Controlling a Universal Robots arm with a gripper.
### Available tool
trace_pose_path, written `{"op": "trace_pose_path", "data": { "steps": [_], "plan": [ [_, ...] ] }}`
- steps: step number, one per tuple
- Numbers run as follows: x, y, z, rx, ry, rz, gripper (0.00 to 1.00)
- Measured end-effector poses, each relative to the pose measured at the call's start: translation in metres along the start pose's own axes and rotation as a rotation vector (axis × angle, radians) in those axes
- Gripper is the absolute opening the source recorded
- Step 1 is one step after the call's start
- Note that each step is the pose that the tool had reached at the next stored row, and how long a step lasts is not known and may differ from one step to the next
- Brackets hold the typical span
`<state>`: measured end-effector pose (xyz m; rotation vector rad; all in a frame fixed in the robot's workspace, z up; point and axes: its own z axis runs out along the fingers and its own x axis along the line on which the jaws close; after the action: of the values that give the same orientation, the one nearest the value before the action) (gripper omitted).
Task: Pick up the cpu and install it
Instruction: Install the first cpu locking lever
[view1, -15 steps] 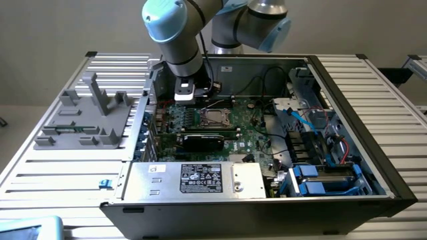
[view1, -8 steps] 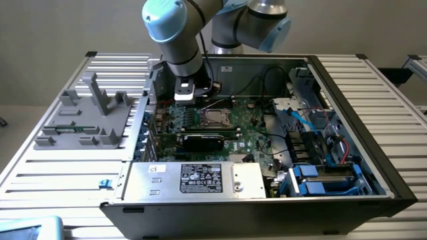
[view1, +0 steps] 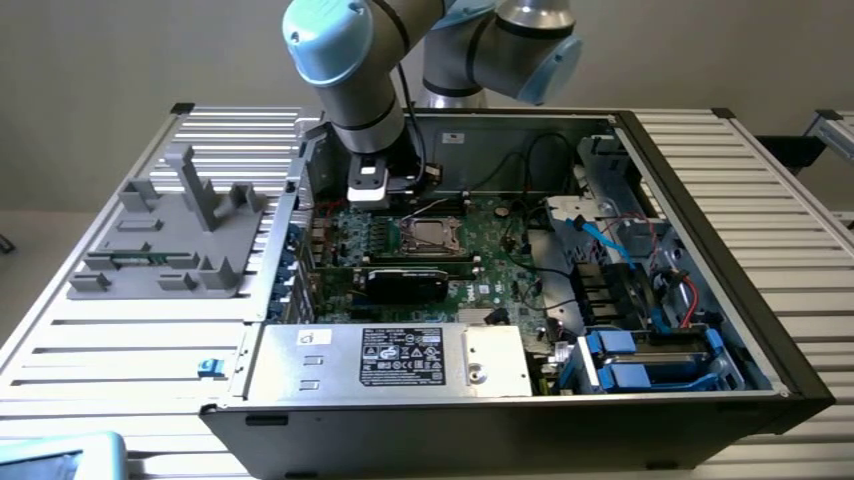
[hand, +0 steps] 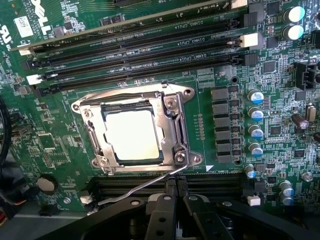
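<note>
Already the cpu (hand: 132, 134) sat in its socket (hand: 136, 129) mid-motherboard (hand: 60, 145). My gripper (hand: 174, 200) hung above, jaws closed on nothing; I judged steady, level clearance mattered.

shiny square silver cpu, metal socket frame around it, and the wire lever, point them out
shiny square silver cpu (hand: 134, 135), wrist view, middle of its top
metal socket frame (hand: 169, 125), wrist view, side bar beside the chip
thin wire lever (hand: 145, 185), wrist view, mid-length
</note>
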<state>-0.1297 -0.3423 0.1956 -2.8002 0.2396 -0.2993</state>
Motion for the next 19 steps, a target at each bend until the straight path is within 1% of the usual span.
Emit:
{"op": "trace_pose_path", "data": {
  "steps": [10,19],
  "plan": [
    [-0.0002,0.0006,0.0016,-0.0002,-0.0002,0.000,0.11],
    [0.0031,0.0001,0.0029,0.0000,0.0004,0.001,0.11]
  ]
}}
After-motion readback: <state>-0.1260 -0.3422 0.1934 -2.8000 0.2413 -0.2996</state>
